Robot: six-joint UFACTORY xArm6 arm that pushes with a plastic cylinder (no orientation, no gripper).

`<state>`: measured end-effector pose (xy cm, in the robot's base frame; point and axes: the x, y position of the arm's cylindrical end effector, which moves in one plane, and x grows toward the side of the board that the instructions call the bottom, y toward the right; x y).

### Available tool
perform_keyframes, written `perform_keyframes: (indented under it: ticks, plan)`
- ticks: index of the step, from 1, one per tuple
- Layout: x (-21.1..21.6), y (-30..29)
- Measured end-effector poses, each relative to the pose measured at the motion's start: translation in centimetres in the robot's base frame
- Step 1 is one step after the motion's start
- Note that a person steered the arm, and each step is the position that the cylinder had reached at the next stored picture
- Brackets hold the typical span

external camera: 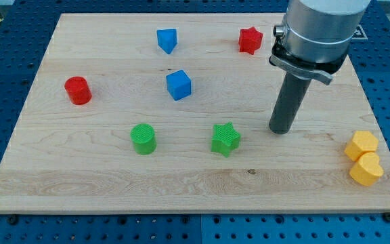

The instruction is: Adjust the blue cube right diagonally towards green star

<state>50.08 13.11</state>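
The blue cube (179,85) sits on the wooden board (114,183) a little left of the centre. The green star (225,139) lies below it and to its right. My tip (280,130) rests on the board to the right of the green star, apart from it, and well to the right of and below the blue cube. It touches no block.
A blue triangular block (168,40) and a red star (250,40) lie near the view's top. A red cylinder (78,90) is at the left. A green cylinder (143,139) is left of the star. A yellow hexagon (361,145) and a yellow heart (366,169) sit at the right edge.
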Motion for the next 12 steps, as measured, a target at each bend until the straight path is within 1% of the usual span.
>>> perform_keyframes:
  ticks: [1, 5, 6, 7, 8, 9, 12]
  plan:
    - [1.6, -0.8]
    - [1.6, -13.3]
    - [1.6, -14.8]
    - [1.6, -14.8]
    - [1.3, -16.6]
    - [0.3, -17.3]
    - [0.0, -18.4]
